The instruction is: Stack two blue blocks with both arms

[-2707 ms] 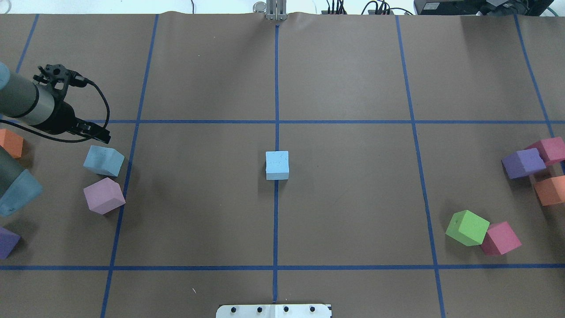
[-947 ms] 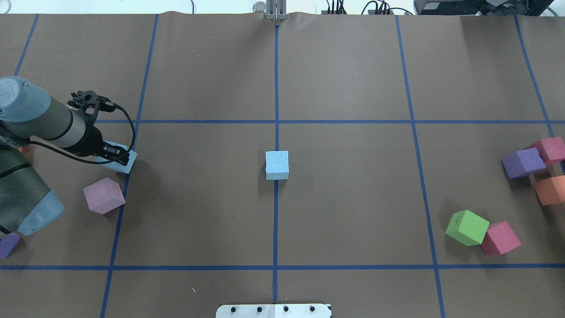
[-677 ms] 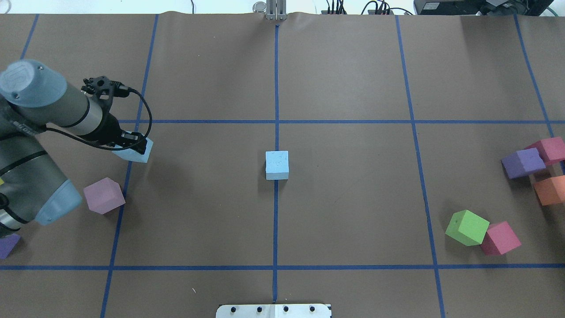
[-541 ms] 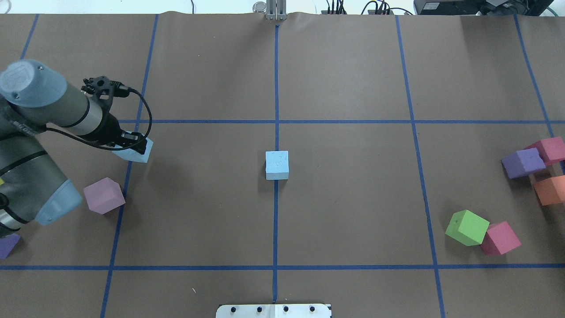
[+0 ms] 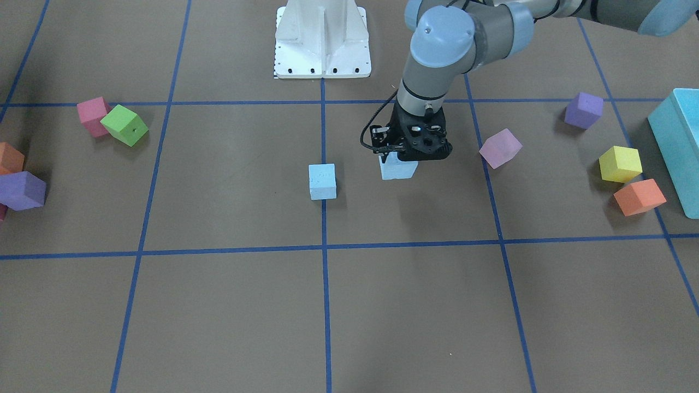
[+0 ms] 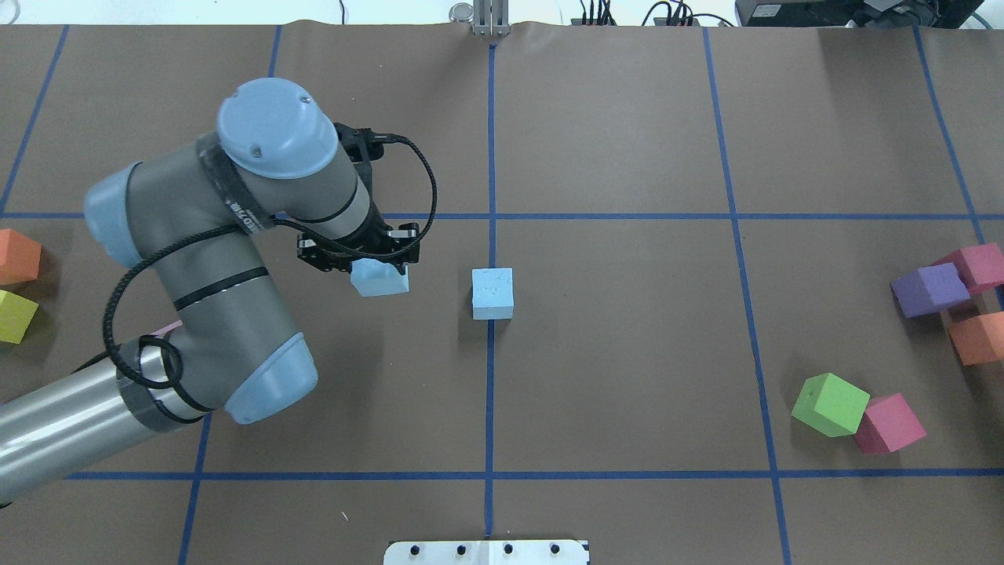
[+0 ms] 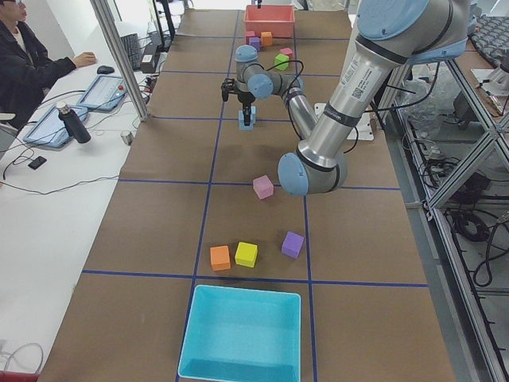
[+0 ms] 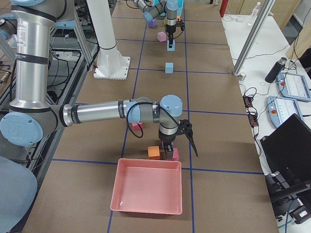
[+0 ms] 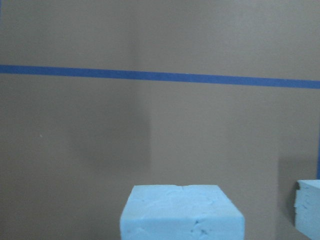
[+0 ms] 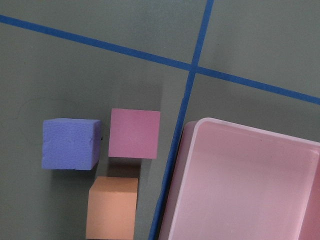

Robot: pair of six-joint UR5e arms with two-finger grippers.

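One pale blue block sits on the table's centre line; it also shows in the front view and at the right edge of the left wrist view. My left gripper is shut on the second blue block, held just left of the first and apart from it. The held block shows in the front view and fills the bottom of the left wrist view. My right gripper hangs over cubes beside a pink tray; I cannot tell whether it is open or shut.
A lilac cube, purple cube, yellow cube, orange cube and teal box lie on my left side. Green, pink, purple and orange cubes lie on my right. The pink tray stands at that end.
My left arm has closed on the blue block at the far left and carried it right, to just beside the centre block. The centre block has not moved.
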